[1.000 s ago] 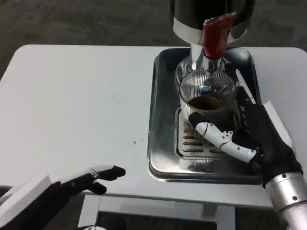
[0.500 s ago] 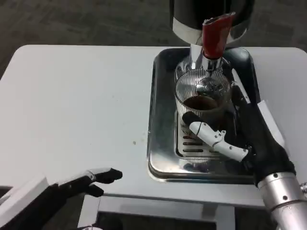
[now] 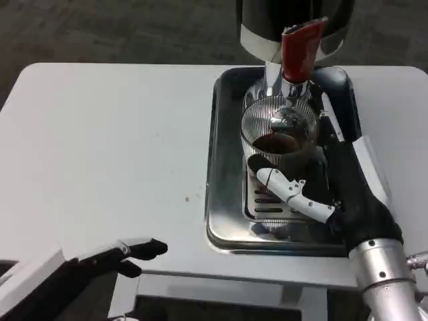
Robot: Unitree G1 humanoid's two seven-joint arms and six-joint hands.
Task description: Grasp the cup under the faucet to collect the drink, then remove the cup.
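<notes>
A ribbed clear glass cup (image 3: 277, 134) with dark drink in its bottom is held above the drip grate of the metal tray (image 3: 224, 200), right under the silver faucet with the red lever (image 3: 297, 50). My right hand (image 3: 334, 184) wraps around the cup from the right, its thumb across the cup's front and its fingers behind. My left hand (image 3: 110, 257) hovers at the table's front left edge, fingers extended, holding nothing.
The dark dispenser body (image 3: 294, 20) rises at the back of the tray. The white table (image 3: 114, 140) stretches out to the left of the tray. A small speck (image 3: 188, 198) lies near the tray's left edge.
My right hand has moved the cup slightly left, away from the faucet. My left hand has sunk a little lower and leftward.
</notes>
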